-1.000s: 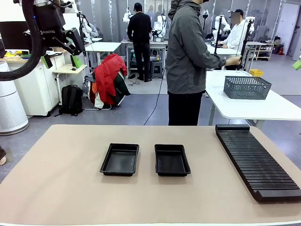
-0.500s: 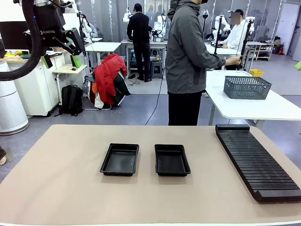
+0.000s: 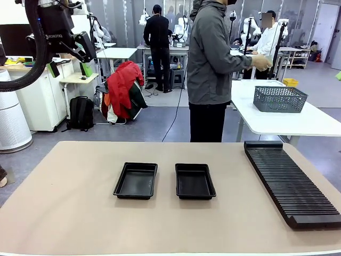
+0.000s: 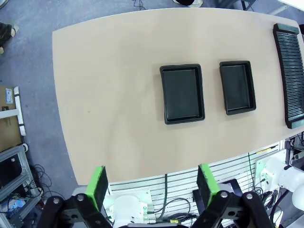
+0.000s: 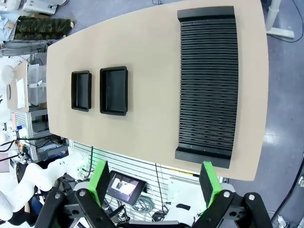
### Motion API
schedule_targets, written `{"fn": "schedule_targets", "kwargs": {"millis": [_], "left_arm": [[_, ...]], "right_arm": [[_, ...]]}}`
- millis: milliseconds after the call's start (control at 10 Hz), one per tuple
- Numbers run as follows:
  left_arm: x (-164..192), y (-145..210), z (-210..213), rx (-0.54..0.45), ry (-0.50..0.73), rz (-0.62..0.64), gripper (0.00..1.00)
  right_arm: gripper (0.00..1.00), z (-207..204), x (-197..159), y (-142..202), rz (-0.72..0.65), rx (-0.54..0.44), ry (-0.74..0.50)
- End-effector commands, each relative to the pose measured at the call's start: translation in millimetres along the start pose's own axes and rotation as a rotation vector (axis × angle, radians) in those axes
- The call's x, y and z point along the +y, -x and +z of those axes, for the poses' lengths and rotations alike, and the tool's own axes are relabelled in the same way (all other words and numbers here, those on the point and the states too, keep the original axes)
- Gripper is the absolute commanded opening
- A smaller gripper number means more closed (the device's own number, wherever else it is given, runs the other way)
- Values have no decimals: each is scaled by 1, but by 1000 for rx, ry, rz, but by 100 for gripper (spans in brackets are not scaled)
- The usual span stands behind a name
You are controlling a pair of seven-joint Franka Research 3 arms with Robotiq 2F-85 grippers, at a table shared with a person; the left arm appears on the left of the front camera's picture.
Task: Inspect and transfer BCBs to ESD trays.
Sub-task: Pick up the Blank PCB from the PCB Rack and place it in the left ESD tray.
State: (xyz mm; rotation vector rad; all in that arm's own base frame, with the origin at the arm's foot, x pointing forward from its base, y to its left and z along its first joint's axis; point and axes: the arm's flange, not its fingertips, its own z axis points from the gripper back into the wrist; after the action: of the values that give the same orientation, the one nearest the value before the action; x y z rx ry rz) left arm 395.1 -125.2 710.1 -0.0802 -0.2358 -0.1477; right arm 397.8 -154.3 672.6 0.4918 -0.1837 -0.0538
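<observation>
The left gripper (image 4: 152, 186) and right gripper (image 5: 154, 183) hang open and empty, and with the far-side person (image 3: 210, 69) turned away, a handover could slip.

The table (image 3: 64, 213) is plain beige. Both ESD trays (image 3: 136, 181) near its middle are matte black. Along its right edge the rack (image 3: 290, 184) is black, ribbed with fine parallel slats. The left claw (image 4: 152, 169) and right claw (image 5: 155, 165) are black with bright green pads (image 4: 98, 187). The person's jacket (image 3: 210, 53) is grey.
</observation>
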Motion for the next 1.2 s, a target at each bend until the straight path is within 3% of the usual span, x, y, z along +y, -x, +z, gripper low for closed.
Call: {"fn": "schedule_targets", "kwargs": {"millis": [0,1100], "left_arm": [[0,0,1,-6,0,0,100],[0,0,1,-6,0,0,100]], "right_arm": [[100,-2,-1,0,8,-4,-6],[100,3,6,-1,92,-10,29]]}}
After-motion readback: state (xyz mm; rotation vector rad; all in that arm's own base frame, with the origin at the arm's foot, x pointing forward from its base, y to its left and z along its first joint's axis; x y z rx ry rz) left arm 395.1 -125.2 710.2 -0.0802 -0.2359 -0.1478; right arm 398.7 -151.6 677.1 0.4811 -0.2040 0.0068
